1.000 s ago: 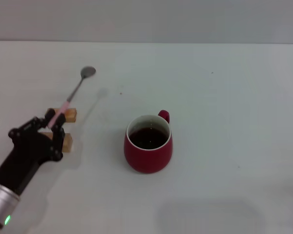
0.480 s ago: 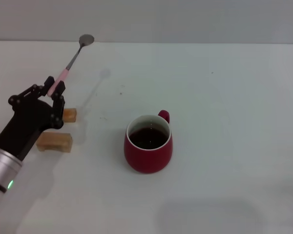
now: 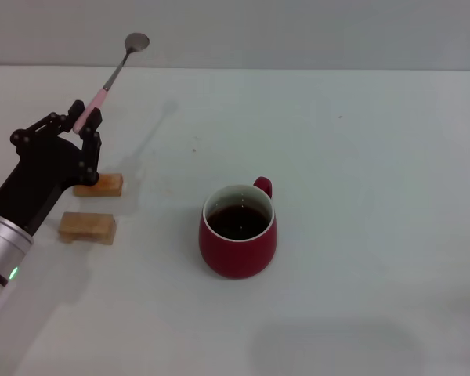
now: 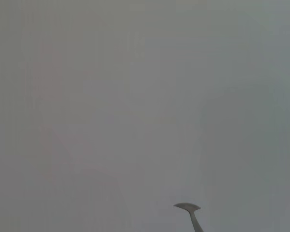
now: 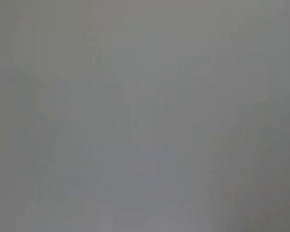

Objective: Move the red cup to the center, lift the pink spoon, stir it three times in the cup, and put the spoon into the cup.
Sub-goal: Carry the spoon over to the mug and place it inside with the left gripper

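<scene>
The left gripper [image 3: 86, 125], a black linkage claw on a black and silver arm, is raised over the left side of the white table [image 3: 360, 157], and its fingers are clenched on the pale pink handle of the slim pink spoon [image 3: 113, 74] with a grey metal neck and bowl. The spoon is off the table, tilted so that its bowl points up and away toward the far side, slightly to the right; it casts a thin shadow on the surface to the right of the gripper. In the left wrist view only the metal bowl and neck of the spoon [image 4: 189, 212] show against a plain grey background. Two small tan wooden blocks [image 3: 94, 205] lie on the table near the left edge, just below the gripper, one behind the other and slightly apart. The rounded dark-red ceramic cup [image 3: 238, 232], white inside and holding dark brown liquid, stands upright near the middle of the table, its small loop handle turned toward the far right, well apart from the spoon. The right gripper is not in view.
</scene>
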Motion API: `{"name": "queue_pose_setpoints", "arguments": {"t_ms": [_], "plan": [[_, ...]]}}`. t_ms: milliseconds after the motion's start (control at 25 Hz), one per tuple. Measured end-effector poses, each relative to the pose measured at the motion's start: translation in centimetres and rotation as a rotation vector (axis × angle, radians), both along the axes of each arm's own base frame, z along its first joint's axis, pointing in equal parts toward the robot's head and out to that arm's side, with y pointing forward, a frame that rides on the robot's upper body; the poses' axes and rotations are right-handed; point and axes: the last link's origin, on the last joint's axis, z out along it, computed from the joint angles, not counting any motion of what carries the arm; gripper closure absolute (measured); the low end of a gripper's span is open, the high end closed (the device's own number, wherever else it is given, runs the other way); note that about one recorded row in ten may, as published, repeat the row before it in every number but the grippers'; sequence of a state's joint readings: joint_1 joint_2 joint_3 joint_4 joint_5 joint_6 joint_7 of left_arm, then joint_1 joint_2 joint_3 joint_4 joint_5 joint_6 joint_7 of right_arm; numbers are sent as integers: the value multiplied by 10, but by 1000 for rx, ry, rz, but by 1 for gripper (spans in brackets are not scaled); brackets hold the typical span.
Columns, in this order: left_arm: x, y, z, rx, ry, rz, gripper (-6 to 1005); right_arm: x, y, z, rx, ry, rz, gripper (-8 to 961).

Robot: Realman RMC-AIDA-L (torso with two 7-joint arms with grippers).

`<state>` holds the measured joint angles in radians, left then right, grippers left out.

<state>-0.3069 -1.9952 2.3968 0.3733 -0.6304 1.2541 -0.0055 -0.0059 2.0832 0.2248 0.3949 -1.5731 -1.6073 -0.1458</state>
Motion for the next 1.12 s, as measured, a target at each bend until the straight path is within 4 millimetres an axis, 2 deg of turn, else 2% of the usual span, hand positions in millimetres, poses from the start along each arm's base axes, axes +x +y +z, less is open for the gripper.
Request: {"name": "queue_pose_setpoints", "arguments": {"t_ms": [200,520,840,1120], "plan": [[1,9,-3,-20,28,23,825,2,-4,1,-9,-14,-4,953],[19,32,-8,-6,133,14,826,9,-8,7,-5,-58,-10,953],[55,57,1,-22,253,8,826,11,-6,9,-4,-65,-19,953],[88,62,15,-56,267,6,826,10,-5,9,0,-66,-14,953]]}}
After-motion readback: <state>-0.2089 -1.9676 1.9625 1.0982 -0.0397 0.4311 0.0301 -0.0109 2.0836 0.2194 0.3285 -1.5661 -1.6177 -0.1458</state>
